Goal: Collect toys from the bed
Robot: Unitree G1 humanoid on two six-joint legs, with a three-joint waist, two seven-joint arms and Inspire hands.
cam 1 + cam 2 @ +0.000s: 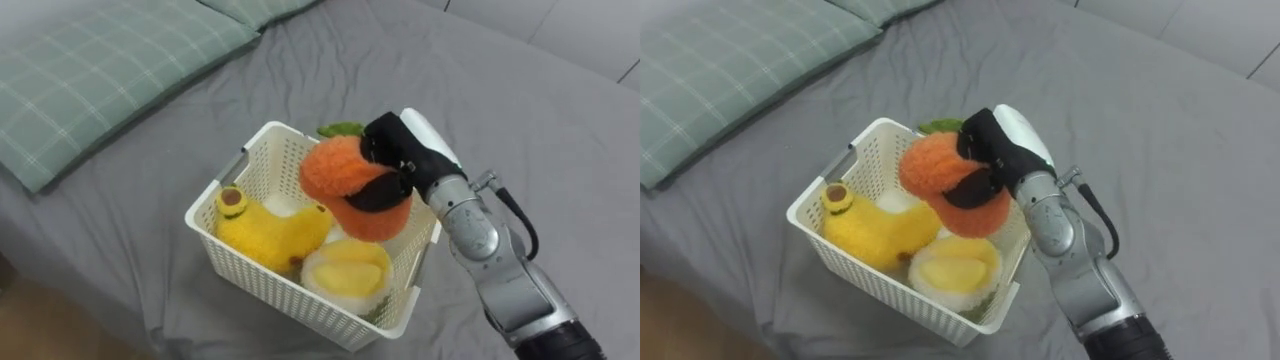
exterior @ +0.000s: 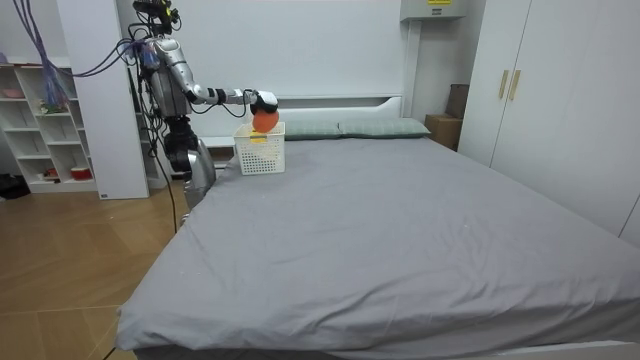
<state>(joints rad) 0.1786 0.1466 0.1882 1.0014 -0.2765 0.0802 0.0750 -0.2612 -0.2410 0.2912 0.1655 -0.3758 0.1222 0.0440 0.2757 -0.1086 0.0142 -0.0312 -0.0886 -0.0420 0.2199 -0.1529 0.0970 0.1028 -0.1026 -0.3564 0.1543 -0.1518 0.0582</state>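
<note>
**Left eye view.** Grips a fuzzy orange plush toy (image 1: 345, 178) in the right hand (image 1: 400, 158), dark fingers curled over its top and thumb across the front. A full closed wrap, probably because soft plush would slip out of a light pinch. Holds it over the far right corner of a white perforated plastic basket (image 1: 252, 158), with the toy's lower end above the contents. Has a yellow banana-shaped plush toy with a brown tip (image 1: 265, 232) lying along the basket's left side and a pale yellow round plush toy (image 1: 345, 270) at the near edge, which leaves that corner as the open spot. Keeps the basket on the grey bed sheet (image 1: 520, 90), near a green checked pillow (image 1: 110, 70) and so within easy reach.

**Room view.** Stands by the side of the bed near its head end, at the room view's left. Stretches the right arm out level, so the orange toy sits right over the basket. Looks like a late stage of collecting, with release into the basket the likely next step.

**Right eye view.** Confirms the same closed grasp round the toy's upper half. Shows a green leafy tuft (image 1: 937, 127) at the toy's far side, pointing away over the basket's far rim. Calls for opening the fingers fully, or the fuzz may cling and lift back out.
</note>
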